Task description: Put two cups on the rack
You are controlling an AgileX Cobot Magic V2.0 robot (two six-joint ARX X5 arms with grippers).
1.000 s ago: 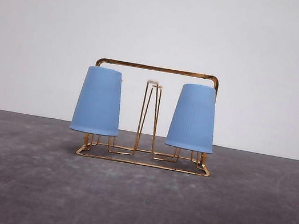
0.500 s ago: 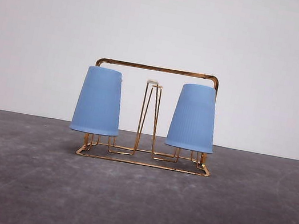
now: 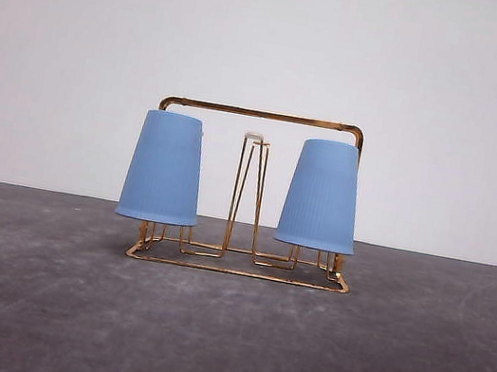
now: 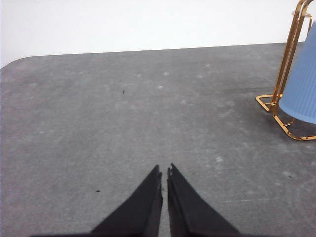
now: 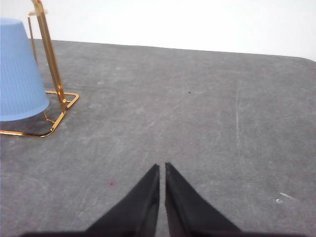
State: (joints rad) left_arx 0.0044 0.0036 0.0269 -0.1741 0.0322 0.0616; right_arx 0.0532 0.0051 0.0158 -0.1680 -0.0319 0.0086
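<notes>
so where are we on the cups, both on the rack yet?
Looks done. Both cups sit upside down on the rack: the left cup and the right cup, one on each side of the bare centre prong. Nothing in hand: the left claw and right claw are shut, empty, and clear of the rack over the table. Nothing visibly left.

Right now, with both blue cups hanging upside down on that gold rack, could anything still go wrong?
Perhaps, though it looks settled. The left cup and right cup sit mouth-down on thin prongs at the ends of the light wire rack, so a bump could tip a cup off or shift the rack. The left gripper and right gripper are shut and apart from the rack; a careless sweep could clip it.
</notes>
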